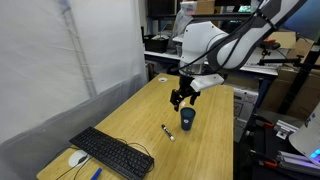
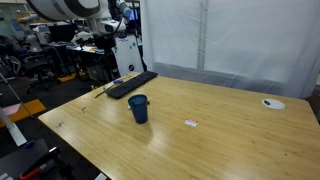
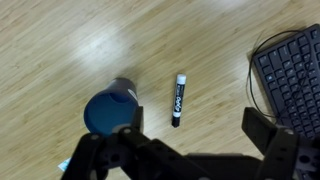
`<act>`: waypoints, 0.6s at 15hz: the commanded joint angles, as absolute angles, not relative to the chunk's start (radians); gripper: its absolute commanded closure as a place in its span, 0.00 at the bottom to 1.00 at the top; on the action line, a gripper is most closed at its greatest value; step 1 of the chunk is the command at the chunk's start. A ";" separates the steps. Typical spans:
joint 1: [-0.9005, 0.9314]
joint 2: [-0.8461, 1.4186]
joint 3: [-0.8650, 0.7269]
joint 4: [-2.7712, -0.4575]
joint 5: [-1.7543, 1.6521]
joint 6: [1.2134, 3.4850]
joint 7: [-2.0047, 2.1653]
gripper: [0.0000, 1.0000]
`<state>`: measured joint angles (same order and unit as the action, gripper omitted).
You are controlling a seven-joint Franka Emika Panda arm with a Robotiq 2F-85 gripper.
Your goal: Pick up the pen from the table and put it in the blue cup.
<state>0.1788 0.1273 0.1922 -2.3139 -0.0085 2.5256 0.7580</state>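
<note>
The gripper point(image 1: 181, 97) hung in the air over the wooden table point(image 1: 215, 150), its jaws spread wide and gripping nothing. From the wrist view its two dark fingers point(image 3: 272, 140) stood far apart at the bottom of the picture, with bare wood and the pen showing between them.

The pen point(image 3: 179, 98), a black marker with a white label, lay flat on the table below the gap between the fingers. Its length ran straight away from the tool, and it touched neither finger. The blue cup point(image 3: 108, 108) stood upright beside the pen, off towards one finger, with a strip of table between cup and pen. A black keyboard point(image 3: 290, 80) lay out past the opposite finger, farther from the pen than the cup was.

In an exterior view the tool hovered close above the cup, and the pen lay lower down on the table, between the cup and the keyboard. A white cable-hole cover sat beside the long side of the keyboard farthest from the tool. The arm point(image 1: 205, 45), pale and thick, reached in over the table from behind the tool.
</note>
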 commanded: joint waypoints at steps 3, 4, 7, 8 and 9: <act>0.240 0.258 0.149 -2.218 -0.071 2.528 0.886 0.00; 0.254 0.281 0.141 -2.203 -0.084 2.526 0.905 0.00; 0.296 0.352 0.116 -2.157 -0.127 2.540 0.932 0.00; 0.308 0.374 0.108 -2.143 -0.140 2.548 0.934 0.00; 0.318 0.400 0.099 -2.127 -0.151 2.557 0.935 0.00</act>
<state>0.2776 0.3463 0.1378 -2.1750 -0.1150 2.5314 0.9180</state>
